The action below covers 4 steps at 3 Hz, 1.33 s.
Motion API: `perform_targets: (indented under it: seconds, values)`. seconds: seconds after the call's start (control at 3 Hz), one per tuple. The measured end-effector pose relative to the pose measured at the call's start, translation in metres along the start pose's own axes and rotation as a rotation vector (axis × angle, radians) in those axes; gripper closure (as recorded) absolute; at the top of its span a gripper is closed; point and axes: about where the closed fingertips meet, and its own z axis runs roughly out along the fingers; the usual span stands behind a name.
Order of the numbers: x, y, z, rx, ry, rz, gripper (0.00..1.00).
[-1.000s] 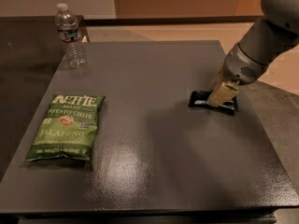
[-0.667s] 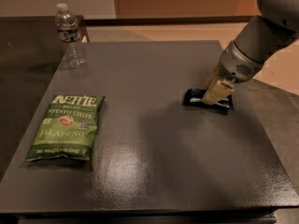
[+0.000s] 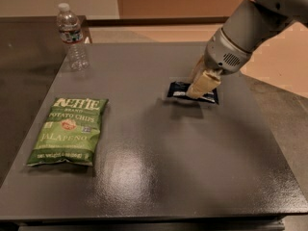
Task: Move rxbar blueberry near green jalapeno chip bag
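While the gripper sits right of centre on the counter, camera view shows it clamped on the rxbar blueberry, and the shadow below suggests the bar is just off the surface. The green jalapeno chip bag lies flat, well apart at the left edge. Step looks like the carry. The next move calls for travel left and a set-down beside the bag.

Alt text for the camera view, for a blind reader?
The gripper grips the rxbar blueberry over the dark table, right of centre. The green jalapeno chip bag lies flat far left; a water bottle stands back left.
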Motion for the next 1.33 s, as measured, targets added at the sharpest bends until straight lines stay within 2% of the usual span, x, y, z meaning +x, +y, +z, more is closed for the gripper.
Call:
perform_targets:
  seconds: [0.67, 1.33]
  values:
    - [-0.078, 0.023, 0.017, -0.041, -0.065, -0.070, 1.00]
    - [-0.134, 0.068, 0.037, -0.068, -0.086, -0.100, 1.00]
